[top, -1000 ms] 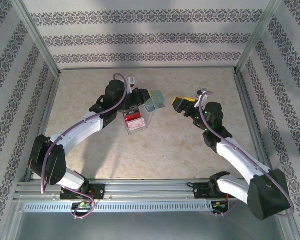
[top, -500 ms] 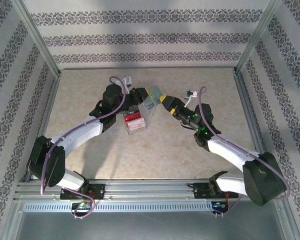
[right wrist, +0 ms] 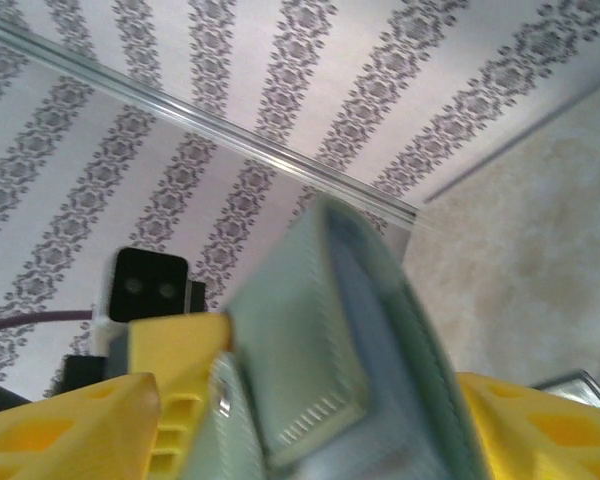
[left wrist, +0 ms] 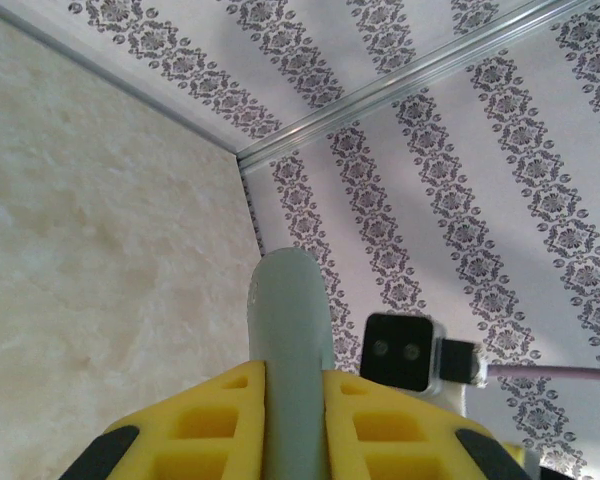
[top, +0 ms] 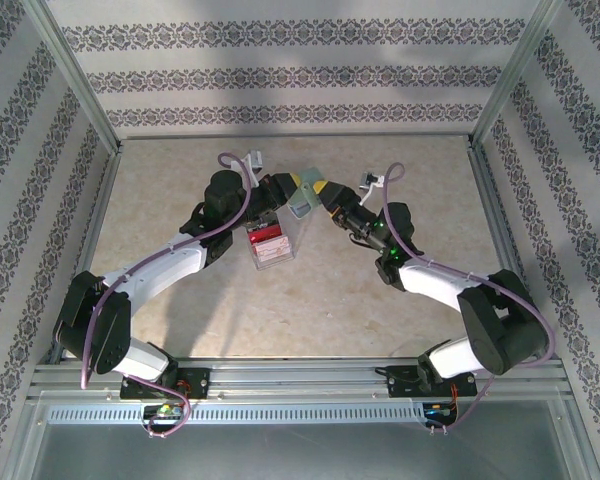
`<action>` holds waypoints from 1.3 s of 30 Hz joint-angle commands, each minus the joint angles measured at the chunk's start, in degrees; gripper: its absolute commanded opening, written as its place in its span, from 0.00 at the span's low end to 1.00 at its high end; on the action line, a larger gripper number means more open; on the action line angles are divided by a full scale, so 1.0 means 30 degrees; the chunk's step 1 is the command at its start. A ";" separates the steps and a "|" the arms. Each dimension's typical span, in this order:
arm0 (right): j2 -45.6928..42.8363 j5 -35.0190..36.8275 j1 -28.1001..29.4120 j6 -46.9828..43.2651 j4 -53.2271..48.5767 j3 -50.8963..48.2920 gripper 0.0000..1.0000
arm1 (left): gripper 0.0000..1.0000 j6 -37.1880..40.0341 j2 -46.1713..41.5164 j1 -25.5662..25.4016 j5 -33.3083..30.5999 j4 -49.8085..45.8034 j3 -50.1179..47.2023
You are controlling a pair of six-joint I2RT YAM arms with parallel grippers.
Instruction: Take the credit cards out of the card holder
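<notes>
The pale teal card holder (top: 300, 204) hangs above the table at centre back, with my left gripper (top: 296, 188) shut on it. Seen from the left wrist, the card holder (left wrist: 290, 310) stands edge-on, pinched between the yellow fingers of the left gripper (left wrist: 295, 405). My right gripper (top: 320, 192) has come in from the right and stands open, its yellow fingers on either side of the card holder (right wrist: 320, 330). One stitched panel is folded out towards the right gripper (right wrist: 310, 435). The credit cards are hidden; none shows in the slots.
A clear plastic tray (top: 271, 252) with red and dark contents stands on the table just below the held wallet, under the left arm's wrist. Patterned walls and metal rails close in the table on three sides.
My right arm has swung left from open table to the card holder, and its jaws now straddle it. The left gripper has kept its hold, barely moving.
</notes>
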 commanded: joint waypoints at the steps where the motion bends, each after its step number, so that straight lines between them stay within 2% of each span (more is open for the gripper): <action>1: 0.0606 0.0017 0.0219 0.0131 0.2089 0.0934 0.68 | 0.02 -0.0350 -0.0142 -0.0237 0.0405 0.1505 -0.0002; 3: 0.0979 -0.0078 0.0218 0.0271 0.2422 0.1169 0.61 | 0.03 -0.0349 -0.0019 -0.0276 0.0626 0.1548 0.0094; 10: 0.1954 -0.0710 -0.0182 0.0565 0.3147 0.1708 0.42 | 0.22 0.0260 0.0474 -0.0299 0.2497 0.0867 0.0893; 15: 0.2475 -0.1334 -0.0626 0.0948 0.3867 0.1906 0.29 | 0.43 0.1431 0.0216 -0.0290 0.3509 -0.0547 0.1303; 19: 0.2634 -0.2225 -0.1039 0.1019 0.4258 0.2002 0.21 | 0.71 0.2691 -0.0546 -0.0196 0.3458 -0.2327 0.1696; 22: 0.2695 -0.3644 -0.1517 0.0952 0.4292 0.2197 0.17 | 0.81 0.3015 -0.1195 0.0294 0.3504 -0.3498 0.2000; 26: 0.2873 -0.6242 -0.2243 0.1067 0.4325 0.2744 0.13 | 0.84 0.3279 -0.1504 0.1301 0.5021 -0.4946 0.2587; 30: 0.2845 -0.8357 -0.2673 0.1158 0.4124 0.3357 0.12 | 0.84 0.5349 -0.1361 0.1908 0.6133 -0.8622 0.3979; 32: 0.2845 -0.9339 -0.2727 0.1137 0.3940 0.3745 0.11 | 0.82 0.6822 -0.1161 0.1915 0.6910 -1.0337 0.4707; 35: 0.2874 -1.0505 -0.2768 0.1142 0.3857 0.4193 0.11 | 0.77 0.8173 -0.1089 0.1915 0.8260 -1.1207 0.5105; 39: 0.2765 -1.1481 -0.2726 0.1188 0.3831 0.4579 0.10 | 0.73 0.9404 -0.1065 0.1900 0.8538 -1.2307 0.5390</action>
